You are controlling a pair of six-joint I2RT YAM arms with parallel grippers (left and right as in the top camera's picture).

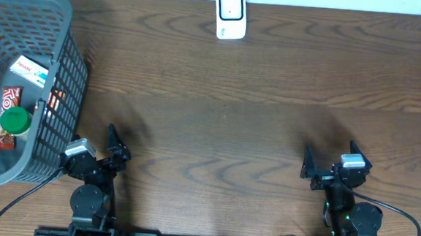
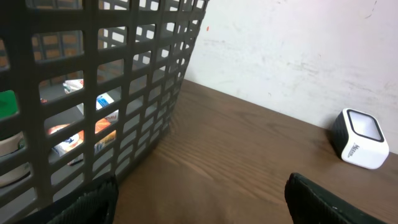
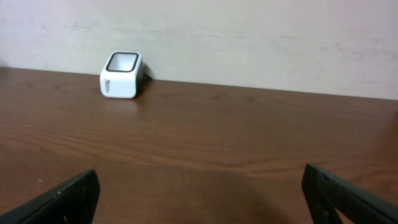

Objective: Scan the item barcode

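Left arm (image 1: 90,168) sits at the near edge of the tabletop (image 1: 224,126), just beside the near right corner of the grey mesh basket (image 1: 64,87). Left jaws are spread wide with nothing between them; the wrist view shows the fingers (image 2: 93,205) at the frame bottom with bare wood in the gap. Right arm (image 1: 347,178) sits at the near edge on the right side, well apart from the basket. Right jaws are spread wide and empty, fingers (image 3: 62,199) flanking bare wood. The items are inside the basket: white carton (image 1: 32,70), red packet (image 1: 8,106), green-lidded container (image 1: 15,120) overlapping the packet in the overhead view. Barcodes are too small to make out. Scanner (image 1: 231,15), white with a dark window, stands at the far edge, centre, well apart from both arms and the basket.
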